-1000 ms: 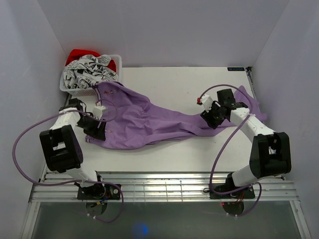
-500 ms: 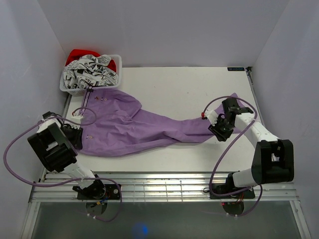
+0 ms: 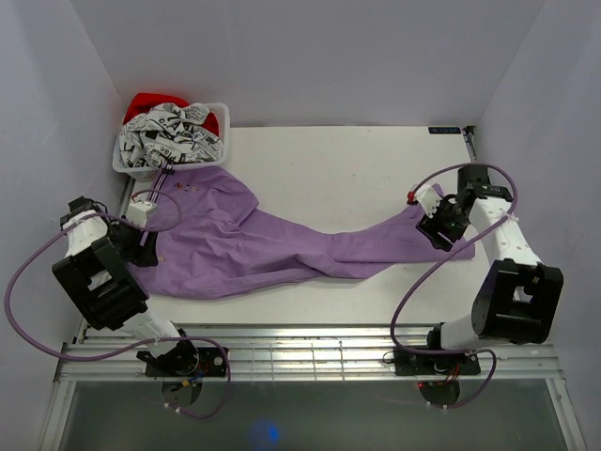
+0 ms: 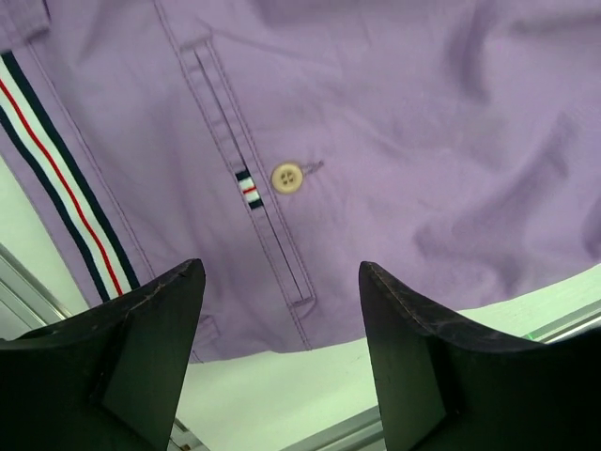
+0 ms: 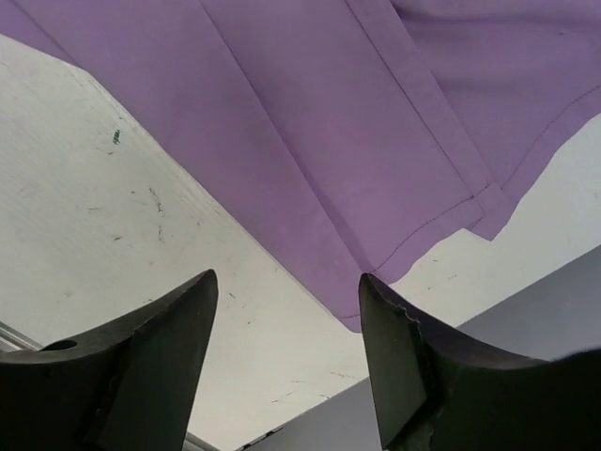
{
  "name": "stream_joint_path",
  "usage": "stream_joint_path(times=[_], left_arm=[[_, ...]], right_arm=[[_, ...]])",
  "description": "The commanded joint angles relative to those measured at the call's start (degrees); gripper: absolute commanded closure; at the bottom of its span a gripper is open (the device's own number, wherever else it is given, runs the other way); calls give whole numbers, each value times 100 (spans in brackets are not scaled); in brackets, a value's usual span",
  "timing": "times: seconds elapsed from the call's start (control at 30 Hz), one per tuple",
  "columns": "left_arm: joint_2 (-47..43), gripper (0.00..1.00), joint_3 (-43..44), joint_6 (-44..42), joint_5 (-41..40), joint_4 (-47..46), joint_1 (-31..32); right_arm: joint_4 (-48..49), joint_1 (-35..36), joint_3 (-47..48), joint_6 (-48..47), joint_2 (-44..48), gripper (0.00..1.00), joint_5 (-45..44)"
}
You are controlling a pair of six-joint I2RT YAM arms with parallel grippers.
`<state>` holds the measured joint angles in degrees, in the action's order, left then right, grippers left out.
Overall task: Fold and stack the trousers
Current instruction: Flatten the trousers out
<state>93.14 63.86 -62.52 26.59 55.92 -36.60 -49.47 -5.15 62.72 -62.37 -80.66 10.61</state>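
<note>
**Item: trousers [image 3: 272, 246], lilac, one pair.** Laid lengthwise across the white surface [image 3: 357, 169]. The waist is at the left, just beside a basket [image 3: 141, 172] of other clothes. The legs taper to the right, and the hems are near the right edge. Creases are seen through the seat and where the legs meet.

**Left gripper [image 4: 279, 277].** Jaws are held apart with nothing between them. It is placed over the waist end. Below it are seen the striped waistband [image 4: 56, 174], a back pocket slit and its button [image 4: 286, 176]. Contact with the cloth cannot be determined.

**Right gripper [image 5: 286, 282].** Jaws are likewise spread and empty. It is held above the leg ends, with the stitched hem [image 5: 441, 216] just beyond the fingertips and bare surface beneath them.

**Step in hand (judged).** The garment appears to be laid out and released, with the first fold yet to be made.

**Handling notes.**
- The cloth should be drawn taut between waist and hem, so the middle creases are flattened before any fold.
- The hems should be pinched through both layers at the edge, not inboard, so that one leg is not left behind.
- The waistband should be taken at its stiffer striped border, where a firmer hold is offered.
- The hem end should then be carried over towards the waist in a low arc and lowered evenly. The soft cloth is likely to slump if lifted high.
</note>
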Motion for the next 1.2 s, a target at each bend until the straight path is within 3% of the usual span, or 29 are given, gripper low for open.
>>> stream_joint_path(times=[0.0,0.23,0.4,0.53,0.73,0.77,0.83,1.17], left_arm=[[-288,23,232,-120,575,200,83],[-270,22,268,-6,725,253,118],[-226,23,154,-6,708,244,127],[-244,23,83,-23,663,191,127],[-244,24,22,-41,637,147,127],[-235,24,13,-41,654,147,127],[-218,24,13,-32,672,121,127],[28,27,127,126,795,68,127]], right_arm=[[-317,-188,302,-1180,-388,32,134],[-520,-583,540,-2366,-1126,31,135],[-90,-663,522,-2517,-1583,27,-111],[148,-672,303,-2622,-1733,29,-235],[52,-742,214,-2701,-1576,64,-306],[0,-768,249,-2719,-1506,79,-270],[-219,-838,337,-2745,-1251,91,-165],[-766,-962,1022,-2834,-732,92,125]])
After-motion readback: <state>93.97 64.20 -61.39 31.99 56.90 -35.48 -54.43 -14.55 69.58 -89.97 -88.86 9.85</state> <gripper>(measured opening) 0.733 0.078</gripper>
